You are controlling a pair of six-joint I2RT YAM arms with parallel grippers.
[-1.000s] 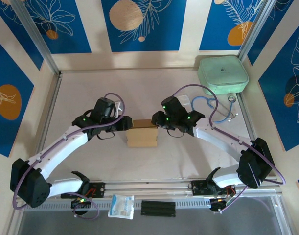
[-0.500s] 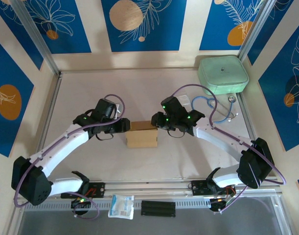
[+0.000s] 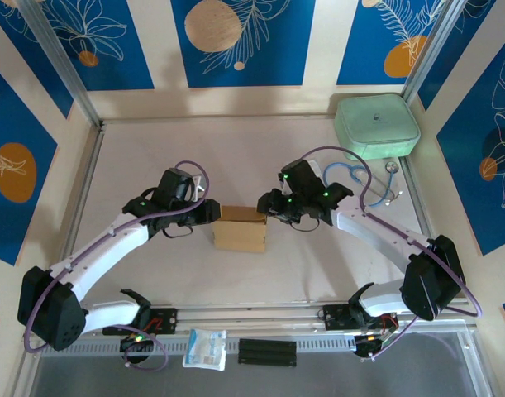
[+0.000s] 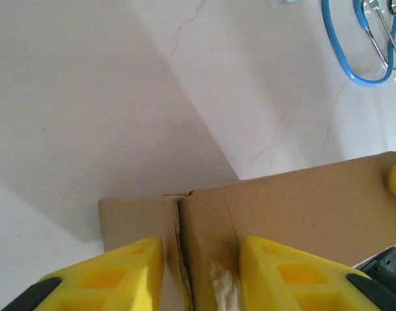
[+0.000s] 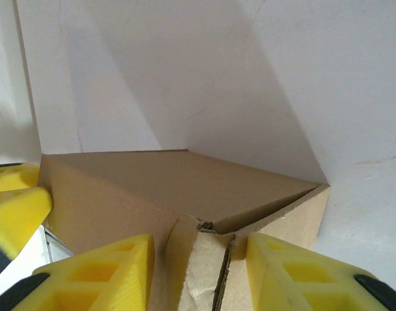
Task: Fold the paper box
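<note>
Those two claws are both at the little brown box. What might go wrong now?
The left gripper straddles a gaping, frayed seam on the paper box; closing there might tear it. The right gripper straddles a crumpled corner, which a squeeze could buckle further. Pushed unevenly from both sides, the box may slide or twist.

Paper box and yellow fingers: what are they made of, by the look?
Paper box: brown kraft cardboard, matte; fibrous cut edges, scuffed pale patch near a fold. Yellow fingers: probably moulded or printed plastic, matte, with recessed square pockets; rigid or rubbery, can't tell.
</note>
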